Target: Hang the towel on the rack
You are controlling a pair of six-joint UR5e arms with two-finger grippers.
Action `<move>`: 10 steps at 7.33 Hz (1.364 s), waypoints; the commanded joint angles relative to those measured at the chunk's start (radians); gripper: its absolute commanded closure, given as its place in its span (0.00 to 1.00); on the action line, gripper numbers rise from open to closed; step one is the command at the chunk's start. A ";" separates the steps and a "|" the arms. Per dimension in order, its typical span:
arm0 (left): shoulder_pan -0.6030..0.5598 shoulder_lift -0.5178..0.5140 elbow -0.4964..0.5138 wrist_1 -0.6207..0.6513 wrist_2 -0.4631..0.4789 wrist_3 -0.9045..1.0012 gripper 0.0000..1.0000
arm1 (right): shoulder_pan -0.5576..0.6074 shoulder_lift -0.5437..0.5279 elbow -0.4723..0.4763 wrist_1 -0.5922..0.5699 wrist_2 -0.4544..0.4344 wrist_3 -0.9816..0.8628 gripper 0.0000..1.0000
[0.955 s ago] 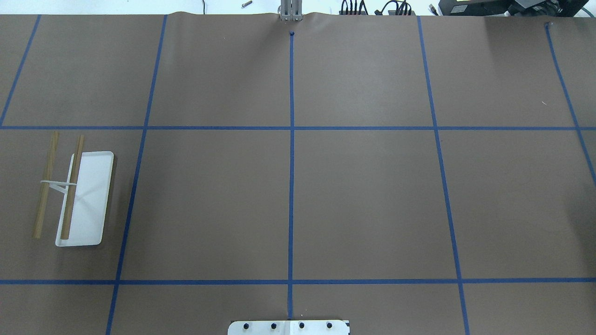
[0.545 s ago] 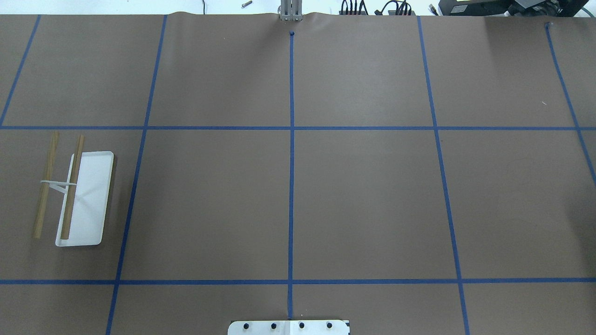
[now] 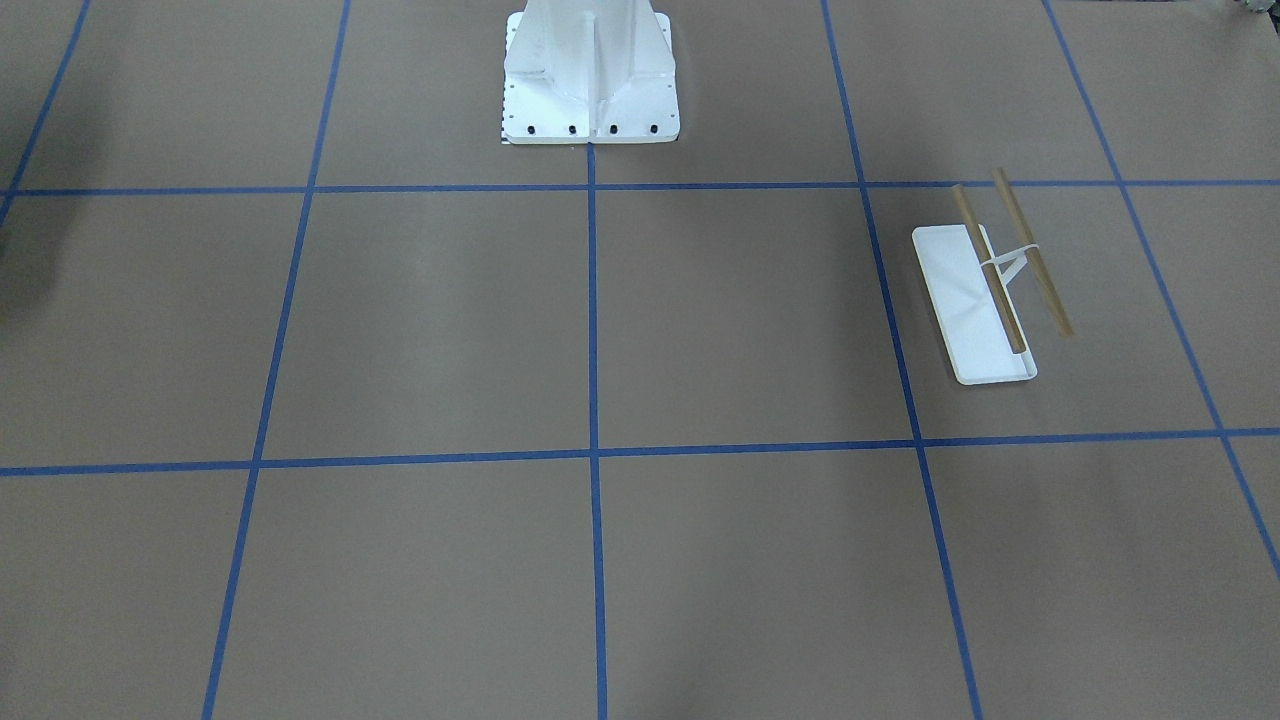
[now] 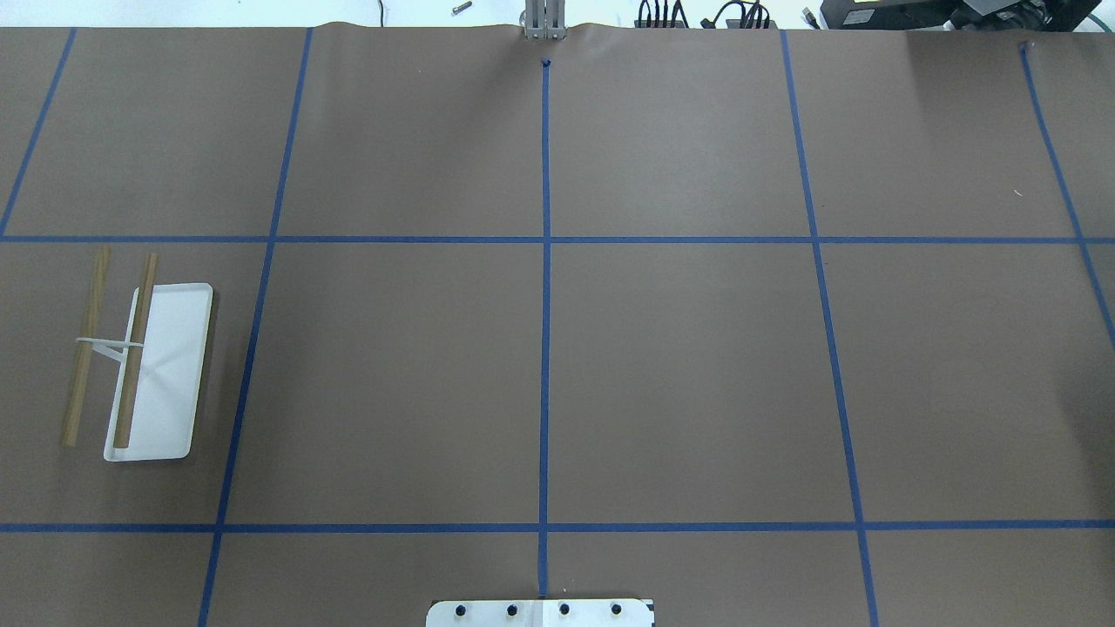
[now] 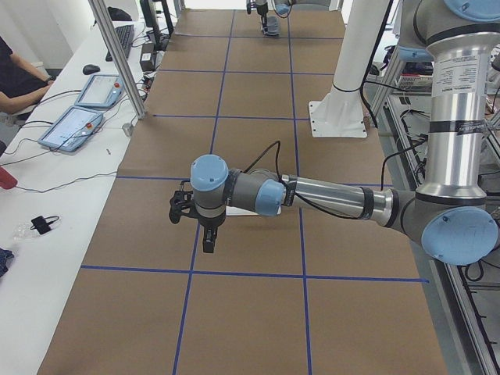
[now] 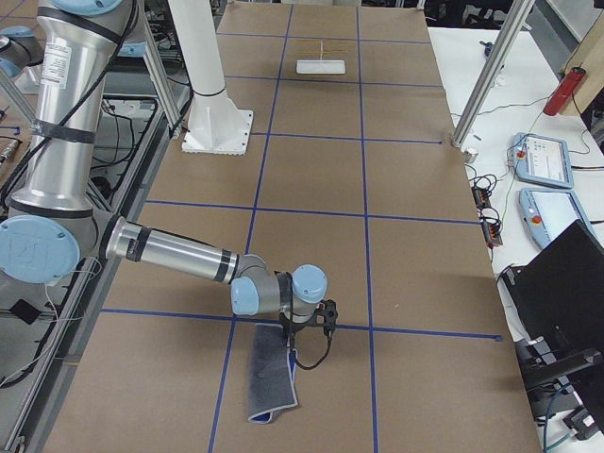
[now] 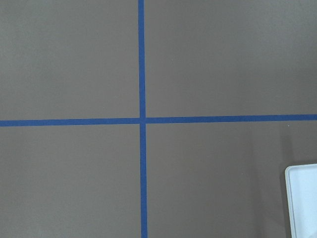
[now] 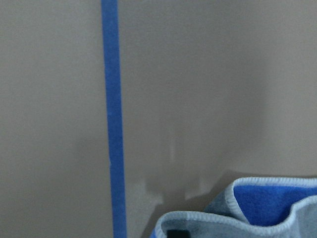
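Note:
The rack (image 4: 165,374) stands at the table's left side, a white tray base with two brown rods (image 4: 135,348) on a thin white support. It also shows in the front-facing view (image 3: 960,290) and far off in the exterior right view (image 6: 321,66). A corner of its tray shows in the left wrist view (image 7: 303,198). The towel (image 6: 269,382), dark grey with a blue inner side, lies on the table at the right gripper (image 6: 307,344). Its folded edge shows in the right wrist view (image 8: 257,208). The left gripper (image 5: 199,223) hovers above the table. I cannot tell whether the left gripper is open or shut; the right one is closing on the towel.
The white robot pedestal (image 3: 590,80) stands at the table's near-middle edge. Blue tape lines divide the brown table cover. A side bench with tablets (image 5: 78,109) and cables runs along the far edge, and a person (image 5: 16,78) sits there.

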 commanded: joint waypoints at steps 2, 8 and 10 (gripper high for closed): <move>0.000 -0.004 0.002 0.000 0.000 0.000 0.01 | 0.000 0.006 0.005 -0.001 0.011 0.003 0.78; 0.000 -0.004 0.007 0.000 0.000 -0.001 0.01 | -0.023 0.010 0.009 -0.001 0.031 0.010 0.39; 0.000 -0.005 0.004 0.000 0.000 -0.001 0.01 | -0.046 0.010 0.005 -0.002 0.030 0.007 0.39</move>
